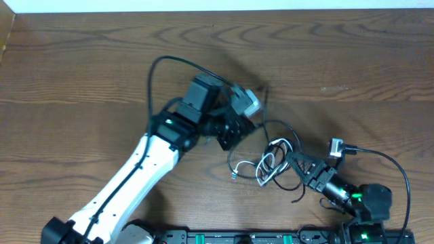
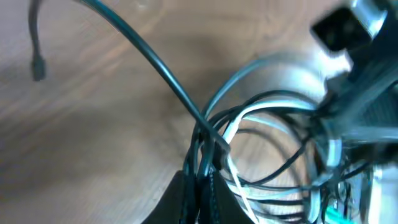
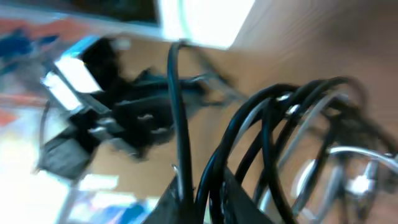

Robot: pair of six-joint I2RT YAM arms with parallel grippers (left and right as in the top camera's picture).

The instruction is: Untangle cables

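Observation:
The cables hang tangled above the table between my grippers: several thin black loops and a white one. My left gripper is just left of the tangle. In the left wrist view it is shut on black cable strands, with the white cable looping just past its tips. My right gripper reaches the tangle from the lower right. Seen from the right wrist, it is closed on black cables that run up between its fingers.
The left arm slants up from the bottom left, and the right arm's base sits at the bottom right. A black wire arcs above the left arm. The table's far edge runs along the top.

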